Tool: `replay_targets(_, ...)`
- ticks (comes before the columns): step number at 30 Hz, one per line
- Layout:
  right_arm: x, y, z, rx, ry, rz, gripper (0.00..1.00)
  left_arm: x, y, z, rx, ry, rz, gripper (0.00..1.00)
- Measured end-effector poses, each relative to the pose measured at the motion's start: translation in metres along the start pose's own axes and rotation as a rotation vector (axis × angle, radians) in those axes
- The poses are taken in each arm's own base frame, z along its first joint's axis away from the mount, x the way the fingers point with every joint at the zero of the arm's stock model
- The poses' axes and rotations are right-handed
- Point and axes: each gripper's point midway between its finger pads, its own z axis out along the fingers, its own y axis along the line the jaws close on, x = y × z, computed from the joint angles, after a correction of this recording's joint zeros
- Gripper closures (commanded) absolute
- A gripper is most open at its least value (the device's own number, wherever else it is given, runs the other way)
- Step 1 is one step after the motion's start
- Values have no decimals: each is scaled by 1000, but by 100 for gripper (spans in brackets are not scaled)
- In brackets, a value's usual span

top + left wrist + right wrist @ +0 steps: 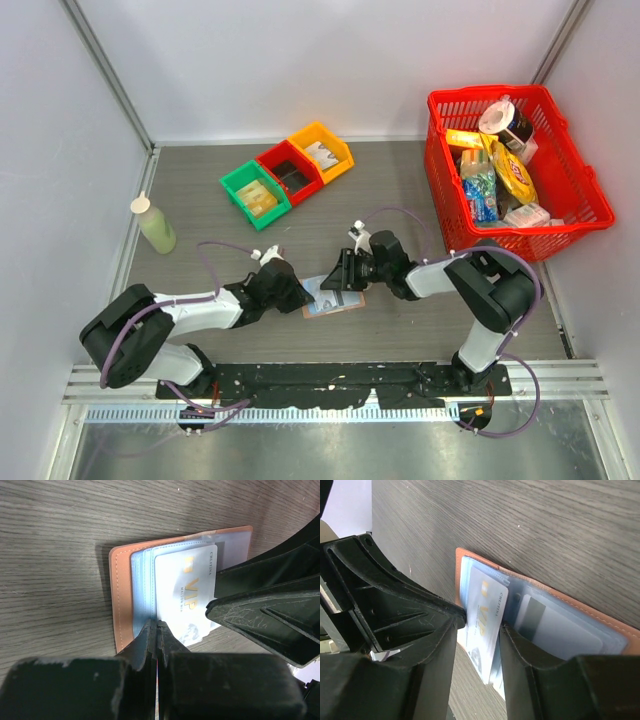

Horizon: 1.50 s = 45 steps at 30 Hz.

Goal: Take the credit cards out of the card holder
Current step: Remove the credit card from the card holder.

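The left hand (157, 630) has its fingers pressed flat together, tips down at the 6 o'clock edge of the card holder (120, 597) in its own view, apparently pinning it. The right hand (481, 625) has its fingers parted, one over and one under the same long edge of a white credit card (487, 605) with gold lettering; whether they squeeze it I cannot tell. The holder lies spread open on the surface (55, 535), mid-front. In the top view the left hand reaches it from 9 o'clock and the right from 2 o'clock.

I judge the task barely begun: that card pokes past the holder's edge but is not drawn clear, and no card lies free. Only the right wrist and top views show a second card (542, 625), dark-striped, tucked in the neighbouring half; in the left wrist view the right hand covers most of that half. Only the top view shows the coloured bins (270, 157) at 11 o'clock and the red basket (470, 92) at 2 o'clock.
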Motion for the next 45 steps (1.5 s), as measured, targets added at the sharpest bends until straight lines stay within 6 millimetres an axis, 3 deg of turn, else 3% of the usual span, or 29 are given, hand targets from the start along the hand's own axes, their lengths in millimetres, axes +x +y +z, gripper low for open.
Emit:
replay_targets(6,2,2,-3,-25,-16,27,75,0,0,0,0,0,0,100)
replay_targets(13,2,15,-1,-125,-23,63,74,0,-1,0,-3,3,3,100)
replay_targets(23,8,13,7,-178,-6,104,70,0,-1,1,-15,11,20,100)
replay_targets(35,9,3,-8,-185,23,137,80,0,0,1,-32,19,28,100)
replay_targets(41,7,0,-14,-184,23,134,80,0,0,1,-34,21,28,100)
replay_targets(45,3,-3,-20,-171,16,122,89,0,0,1,-35,21,30,100)
